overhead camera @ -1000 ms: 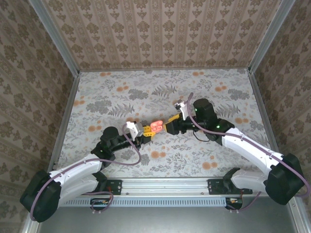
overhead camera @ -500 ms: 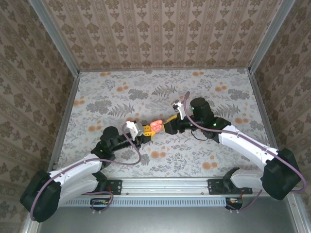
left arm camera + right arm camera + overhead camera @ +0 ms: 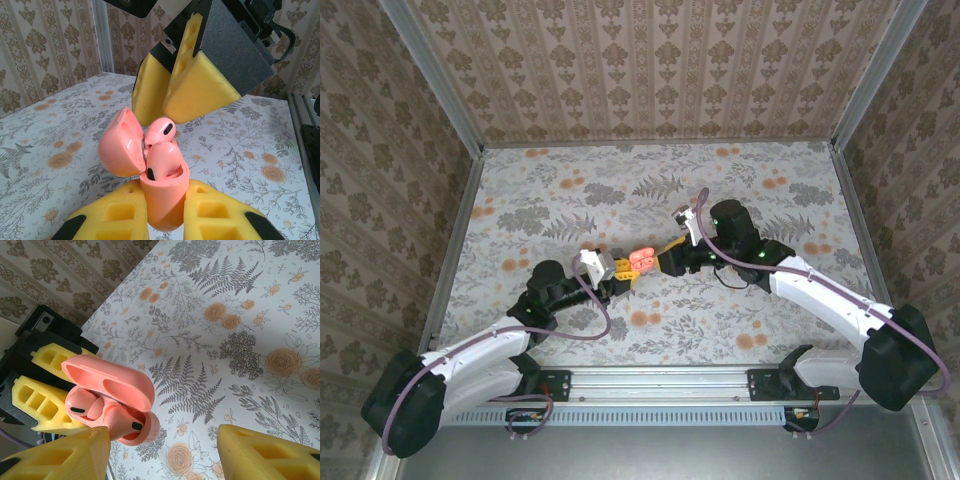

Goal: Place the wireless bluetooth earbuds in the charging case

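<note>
The pink charging case (image 3: 164, 202) stands upright with its lid (image 3: 117, 145) swung open to the left, and my left gripper (image 3: 163, 217) is shut on its body. Two pinkish earbuds (image 3: 162, 161) (image 3: 160, 131) sit in its wells, black tips showing. In the top view the case (image 3: 638, 261) is mid-table between both arms. My right gripper (image 3: 165, 455) is open and holds nothing, its yellow fingers (image 3: 200, 75) just behind and above the case. The right wrist view looks into the open case (image 3: 150, 427) with both earbuds (image 3: 82, 405) (image 3: 120, 421) inside.
The floral table (image 3: 650, 190) is walled by patterned panels with metal rails at the sides. A purple cable loops off each arm. The two grippers meet near the table's middle, close together.
The right arm has edged slightly left toward the case. The left gripper and the case have stayed put.
</note>
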